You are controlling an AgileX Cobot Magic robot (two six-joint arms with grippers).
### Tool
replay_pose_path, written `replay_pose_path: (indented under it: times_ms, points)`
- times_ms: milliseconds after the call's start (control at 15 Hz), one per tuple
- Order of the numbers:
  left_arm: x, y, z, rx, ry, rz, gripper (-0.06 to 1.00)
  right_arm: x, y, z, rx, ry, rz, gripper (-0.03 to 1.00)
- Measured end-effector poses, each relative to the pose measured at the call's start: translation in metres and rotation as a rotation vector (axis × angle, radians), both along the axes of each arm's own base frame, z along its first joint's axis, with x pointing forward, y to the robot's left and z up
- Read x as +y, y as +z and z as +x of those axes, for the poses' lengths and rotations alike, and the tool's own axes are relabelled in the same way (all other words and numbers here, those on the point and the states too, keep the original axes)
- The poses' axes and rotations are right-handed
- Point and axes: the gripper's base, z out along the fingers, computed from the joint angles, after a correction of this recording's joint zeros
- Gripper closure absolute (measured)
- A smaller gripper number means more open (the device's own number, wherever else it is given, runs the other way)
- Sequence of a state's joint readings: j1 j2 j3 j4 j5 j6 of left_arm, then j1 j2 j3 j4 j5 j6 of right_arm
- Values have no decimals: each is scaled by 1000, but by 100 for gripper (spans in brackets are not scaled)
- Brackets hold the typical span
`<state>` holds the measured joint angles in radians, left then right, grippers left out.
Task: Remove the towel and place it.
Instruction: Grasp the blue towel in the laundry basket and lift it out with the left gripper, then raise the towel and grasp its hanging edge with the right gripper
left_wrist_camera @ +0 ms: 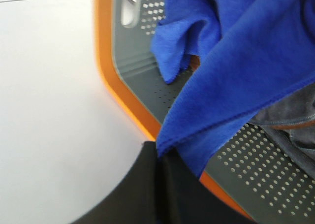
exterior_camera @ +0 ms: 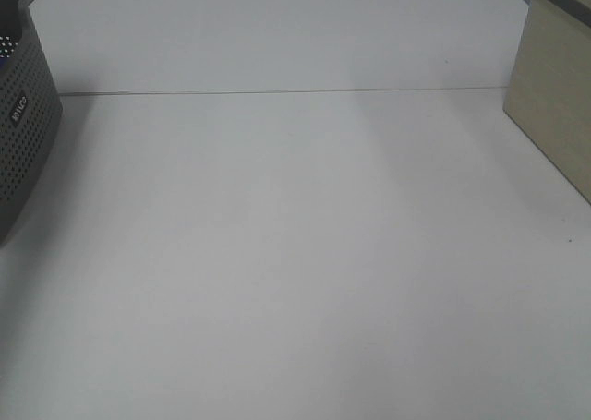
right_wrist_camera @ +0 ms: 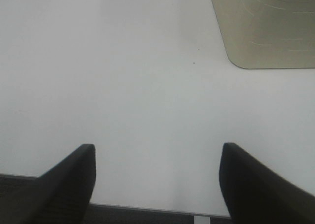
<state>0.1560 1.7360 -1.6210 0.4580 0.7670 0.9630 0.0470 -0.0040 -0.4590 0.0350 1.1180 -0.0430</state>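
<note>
A white table (exterior_camera: 295, 254) fills the high view from front to back, and neither arm shows in it. Nearest the left wrist camera, the left gripper (left_wrist_camera: 160, 184) has its two dark fingers drawn together, and we judge them clamped on a corner of the towel (left_wrist_camera: 246, 61). From that pinch the blue cloth's stitched edge runs straight away from the fingers, across the orange rim of the basket (left_wrist_camera: 106, 61) and over its perforated grey wall. Further folds are bunched beyond, by the handle slot. The coming move turns on this line. The towel lies dead ahead of the left gripper, already in its hold, with its length trailing off over the basket at the table's left edge. We think the pull should run back along that line, clear of the rim.

The right gripper (right_wrist_camera: 157, 149) hangs over bare table with its fingers wide apart and nothing between them. It is well apart from the towel and near the box (right_wrist_camera: 266, 27) on the right, so the left arm is plainly the nearer.

We count one towel, one basket, one box and two grippers. We also see one darker grey cloth (left_wrist_camera: 290, 113) with orange trim under the towel's far fold.
</note>
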Motion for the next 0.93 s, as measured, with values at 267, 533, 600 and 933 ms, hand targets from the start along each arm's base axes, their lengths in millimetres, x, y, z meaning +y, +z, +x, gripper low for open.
replay_pose_path:
  times_ms: [267, 533, 600, 933]
  points:
    - [-11, 44, -31, -128, 5, -101, 94, 1, 2, 1, -18, 4, 8, 27]
    - [-20, 75, -63, -186, 19, -167, 94, 5, 8, 4, -62, 26, 50, 27]
    - [-22, 88, -76, -228, 18, -171, 94, 7, 12, 14, -48, 54, 44, 27]
    - [-29, 113, -102, -325, 21, -228, 94, 22, 20, 49, 5, 219, 75, 27]
